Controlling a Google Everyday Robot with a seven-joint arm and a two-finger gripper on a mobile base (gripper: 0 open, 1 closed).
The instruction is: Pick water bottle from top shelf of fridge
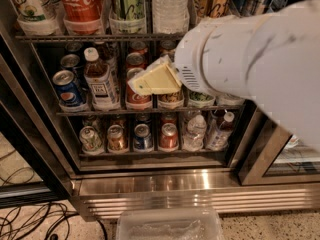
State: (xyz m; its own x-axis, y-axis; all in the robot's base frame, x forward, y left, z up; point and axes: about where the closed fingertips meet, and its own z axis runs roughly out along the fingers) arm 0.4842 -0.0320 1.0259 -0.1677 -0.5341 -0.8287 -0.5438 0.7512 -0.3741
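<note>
The water bottle [171, 6], clear and ribbed, stands on the top shelf [100, 36] of the fridge [200, 184], between a green can and tall cans on its right; its cap is cut off by the picture's top edge. My gripper [152, 79], cream-coloured on a bulky white arm [250, 64], hangs in front of the middle shelf. It is below and slightly left of the water bottle and holds nothing that I can see.
A Coca-Cola can [80, 4] and a green can [127, 6] stand left of the bottle. An amber tea bottle [100, 79] and soda cans fill the middle shelf, with short cans and small clear bottles [192, 131] below. A clear plastic tub [170, 224] and cables [30, 219] lie on the floor.
</note>
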